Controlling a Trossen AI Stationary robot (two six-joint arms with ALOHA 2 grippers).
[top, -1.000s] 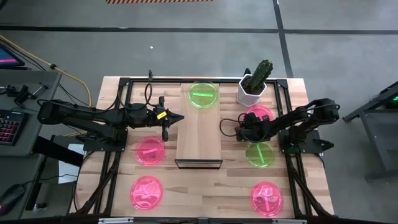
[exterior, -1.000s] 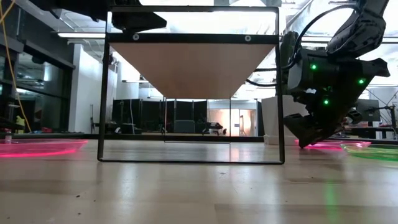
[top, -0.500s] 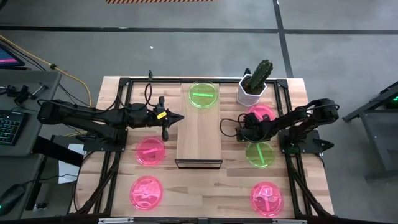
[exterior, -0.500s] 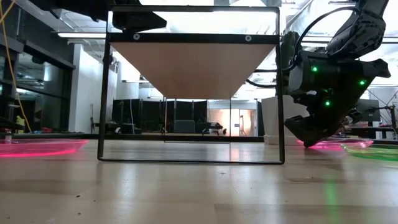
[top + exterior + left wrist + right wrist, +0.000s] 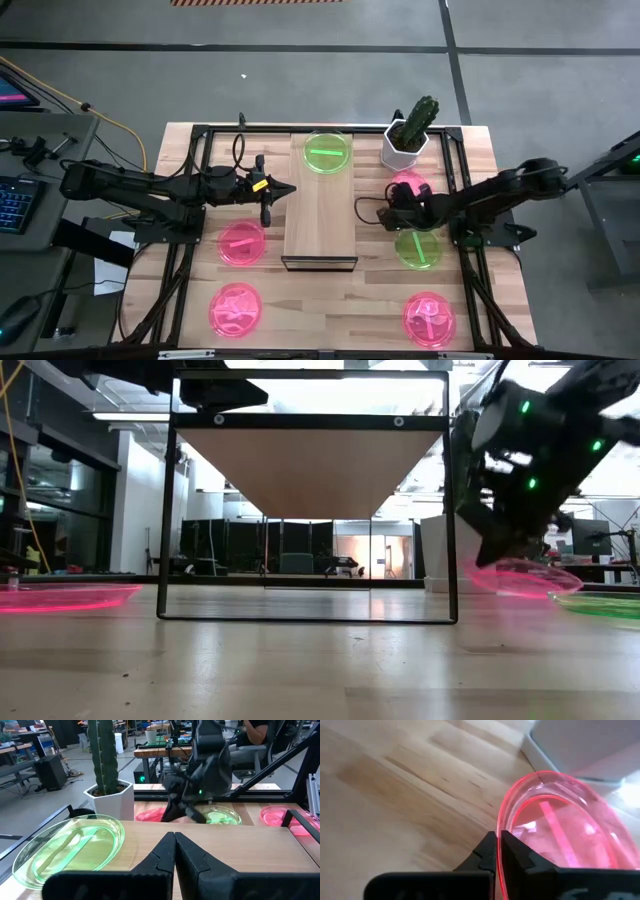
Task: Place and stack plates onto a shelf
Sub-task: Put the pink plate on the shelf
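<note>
On the near edge of the table (image 5: 330, 310) lie two pink plates, one at the left corner (image 5: 236, 310) and one at the right (image 5: 428, 318). Farther in, a third pink plate (image 5: 242, 243) sits left of the shelf (image 5: 320, 215), and a green plate (image 5: 418, 249) lies on the tabletop to the right of it.

Just beyond that green plate, the right gripper (image 5: 497, 851) has its fingers pinched together on the rim of a fourth pink plate (image 5: 570, 845) — in the low view this plate (image 5: 520, 576) hangs tilted, lifted off the wood. The left gripper (image 5: 174, 851) hovers at the shelf's left edge, its fingers closed together with nothing between them.

At the far end of the shelf rests a second green plate (image 5: 327, 153), and a white pot with a cactus (image 5: 407, 138) stands on the table just to its right.
</note>
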